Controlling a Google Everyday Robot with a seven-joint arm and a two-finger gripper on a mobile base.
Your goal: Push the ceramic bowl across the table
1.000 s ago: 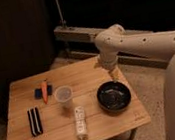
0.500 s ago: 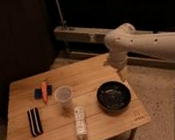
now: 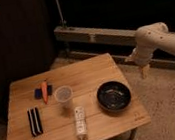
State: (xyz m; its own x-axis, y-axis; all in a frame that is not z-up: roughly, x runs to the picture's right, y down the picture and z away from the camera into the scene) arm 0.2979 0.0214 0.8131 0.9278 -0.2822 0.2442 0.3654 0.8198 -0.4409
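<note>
The ceramic bowl (image 3: pixel 114 96) is wide, shallow and glossy black, and sits near the right front corner of the light wooden table (image 3: pixel 86 72). The white arm reaches in from the right. My gripper (image 3: pixel 143 72) hangs pointing down beyond the table's right edge, above the floor. It is to the right of and behind the bowl, clearly apart from it.
On the table are a clear plastic cup (image 3: pixel 63 96), an orange stick-like object (image 3: pixel 45 90) on a blue pad (image 3: pixel 38 93), a black striped object (image 3: pixel 35 121) and a white bottle-like object (image 3: pixel 80 121). A low metal rail (image 3: pixel 95 35) and dark shelving stand behind.
The arm has swung right and back, taking the gripper from just above the bowl's far rim to beyond the table's right edge. The bowl stays in place.
</note>
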